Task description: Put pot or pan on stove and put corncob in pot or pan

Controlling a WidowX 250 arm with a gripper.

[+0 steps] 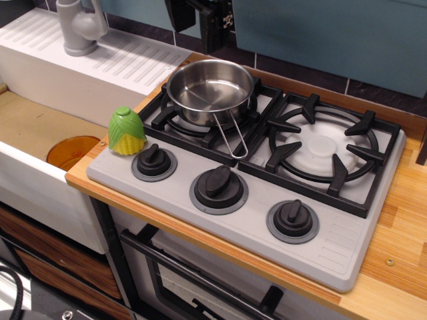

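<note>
The shiny steel pan sits empty on the stove's left burner, with its wire-loop handle pointing to the front. The grey stove has three black knobs along its front. The corncob, yellow with green husk, stands upright on the stove's front left corner, just left of the left knob. My black gripper hangs at the top edge, above and behind the pan and apart from it. It holds nothing. Its upper part is cut off, and its jaws stand open.
A sink basin at the left holds an orange round disc. A grey faucet stands on the white drainboard behind it. The right burner is bare. Wooden counter runs along the right. An oven door handle is below the stove.
</note>
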